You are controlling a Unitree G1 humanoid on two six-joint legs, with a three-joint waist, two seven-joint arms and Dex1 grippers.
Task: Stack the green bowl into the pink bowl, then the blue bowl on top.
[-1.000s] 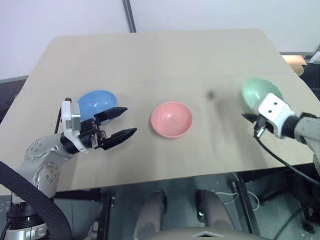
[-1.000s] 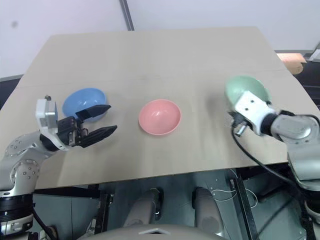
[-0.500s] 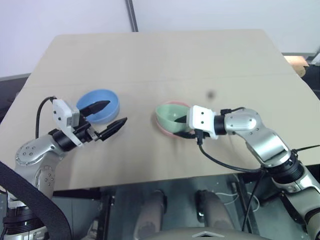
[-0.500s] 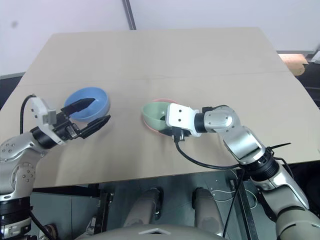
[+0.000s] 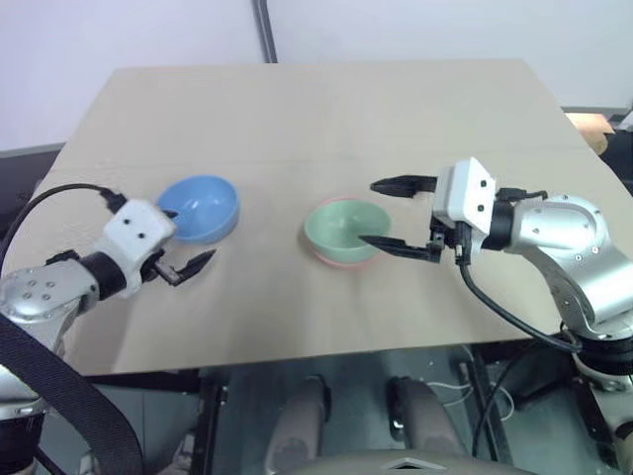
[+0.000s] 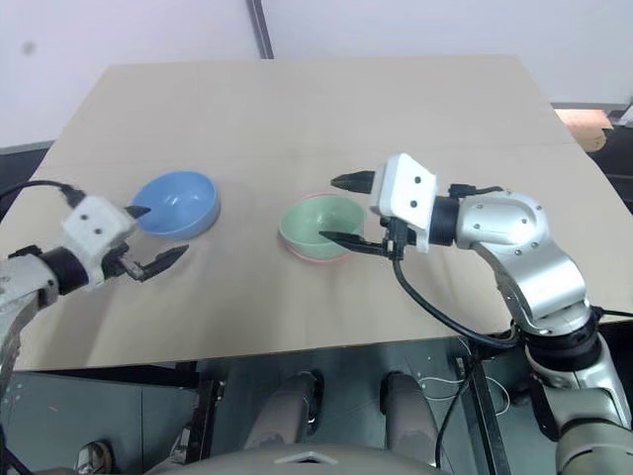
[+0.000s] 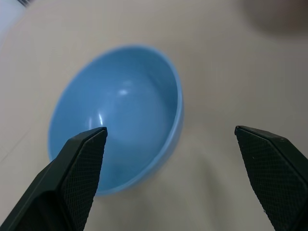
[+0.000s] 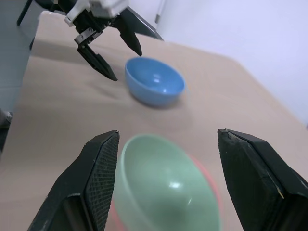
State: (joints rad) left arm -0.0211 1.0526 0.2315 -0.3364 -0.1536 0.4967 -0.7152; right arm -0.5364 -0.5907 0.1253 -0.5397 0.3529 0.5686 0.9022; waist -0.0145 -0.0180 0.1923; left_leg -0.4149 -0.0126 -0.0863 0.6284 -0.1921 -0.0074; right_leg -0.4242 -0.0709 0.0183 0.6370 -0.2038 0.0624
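Right eye view: my right gripper [image 6: 344,211] stands with fingers spread, empty, beside the green bowl [image 6: 318,222] — nested in the pink bowl [image 6: 315,256] at mid-table. My left gripper [image 6: 153,240] gapes too — the blue bowl [image 6: 176,203] just beyond it.

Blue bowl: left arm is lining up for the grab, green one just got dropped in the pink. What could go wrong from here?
1. The left gripper is open beside the blue bowl, with one finger at its rim; closing on the smooth rim could push or tip the bowl.
2. The green bowl sits in the pink bowl, whose rim shows on opposite sides; if it is off-centre, the blue bowl may seat crooked.
3. The right gripper is open astride the stack and could clip it.
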